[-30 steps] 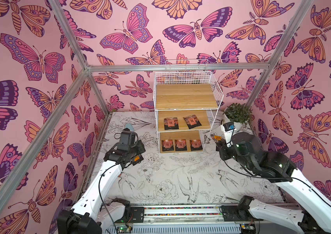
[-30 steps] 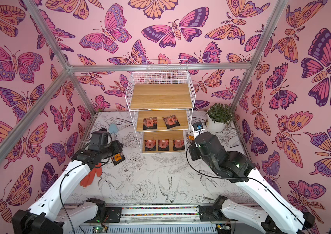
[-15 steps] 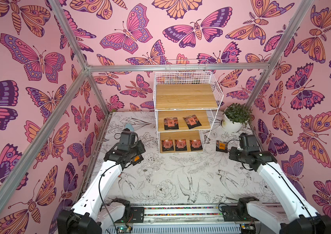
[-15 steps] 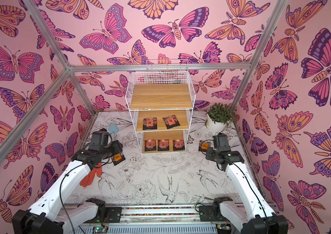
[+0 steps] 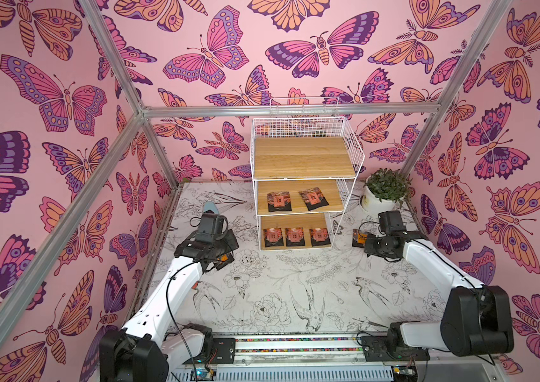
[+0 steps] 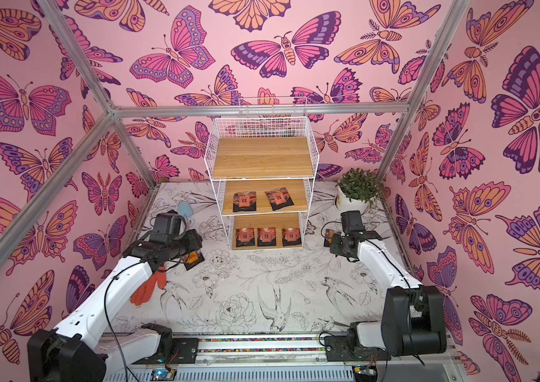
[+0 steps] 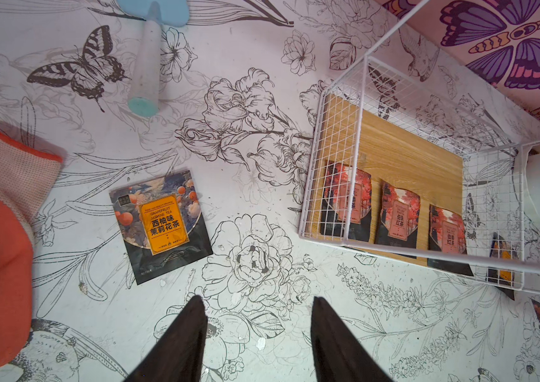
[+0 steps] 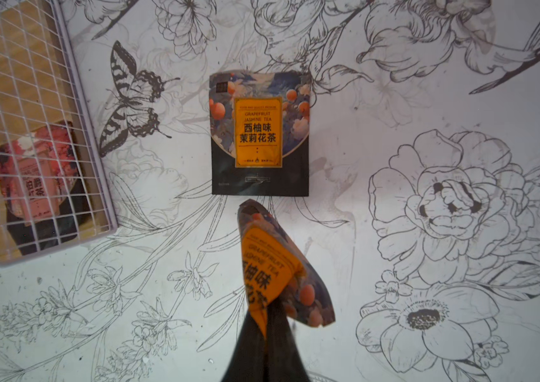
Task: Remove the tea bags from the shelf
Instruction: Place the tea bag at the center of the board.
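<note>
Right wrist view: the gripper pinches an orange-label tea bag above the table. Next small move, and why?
Probably open the right gripper and release the held tea bag: it is off the shelf, over the table, beside another orange-label tea bag already lying flat there.

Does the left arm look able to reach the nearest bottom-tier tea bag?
Probably yes: the left gripper is open and empty; the tier's front looks open. The shelf's wire side flanks that tea bag; come from the front.
</note>
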Robot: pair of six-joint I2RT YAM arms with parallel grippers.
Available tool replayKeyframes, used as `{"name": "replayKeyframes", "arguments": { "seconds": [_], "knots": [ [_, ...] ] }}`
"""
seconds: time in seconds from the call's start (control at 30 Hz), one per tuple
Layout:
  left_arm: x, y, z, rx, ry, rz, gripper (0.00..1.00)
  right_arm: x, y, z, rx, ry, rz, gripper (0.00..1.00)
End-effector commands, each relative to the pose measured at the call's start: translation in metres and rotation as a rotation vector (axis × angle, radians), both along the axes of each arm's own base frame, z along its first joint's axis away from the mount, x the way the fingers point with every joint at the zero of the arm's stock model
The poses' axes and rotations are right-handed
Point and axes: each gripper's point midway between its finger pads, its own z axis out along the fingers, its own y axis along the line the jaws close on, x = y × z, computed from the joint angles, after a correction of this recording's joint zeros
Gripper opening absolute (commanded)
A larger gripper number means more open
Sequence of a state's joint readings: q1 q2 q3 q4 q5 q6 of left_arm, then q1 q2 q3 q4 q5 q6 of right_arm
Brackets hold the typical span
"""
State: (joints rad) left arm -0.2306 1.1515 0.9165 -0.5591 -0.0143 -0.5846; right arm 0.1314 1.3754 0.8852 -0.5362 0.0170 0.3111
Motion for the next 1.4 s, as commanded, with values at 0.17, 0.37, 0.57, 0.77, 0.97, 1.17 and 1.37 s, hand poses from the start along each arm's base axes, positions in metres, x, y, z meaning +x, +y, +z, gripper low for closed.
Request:
{"name": "replayKeyframes", "arguments": {
  "seconds": [0.17,0.37,0.57,0.77,0.97,1.17,1.37],
  "knots": [
    [0.004,-0.005,-0.004,-0.005,0.000,-0.016,0.55,-0.002,0.002,-0.002,0.025,0.017,0.002,0.00],
    [0.002,-0.007,-0.006,-0.010,0.005,-0.022,0.55,-0.020,0.005,-0.015,0.054,0.076,-0.020,0.00],
    [-0.001,-0.006,-0.004,-0.010,-0.004,-0.020,0.55,-0.035,0.005,-0.026,0.065,0.125,-0.040,0.00],
    [-0.001,-0.009,-0.003,-0.011,-0.005,-0.025,0.55,-0.044,0.008,-0.040,0.084,0.167,-0.035,0.02],
    [0.001,-0.007,0.002,0.006,-0.016,-0.028,0.55,-0.050,0.004,-0.045,0.067,0.197,-0.048,0.22],
    [0.003,-0.005,0.012,0.019,-0.034,-0.026,0.55,-0.055,0.000,-0.046,0.045,0.213,-0.058,0.31],
    [0.005,-0.005,0.018,0.023,-0.042,-0.029,0.55,-0.065,-0.002,-0.044,0.040,0.227,-0.065,0.48]
  ]
}}
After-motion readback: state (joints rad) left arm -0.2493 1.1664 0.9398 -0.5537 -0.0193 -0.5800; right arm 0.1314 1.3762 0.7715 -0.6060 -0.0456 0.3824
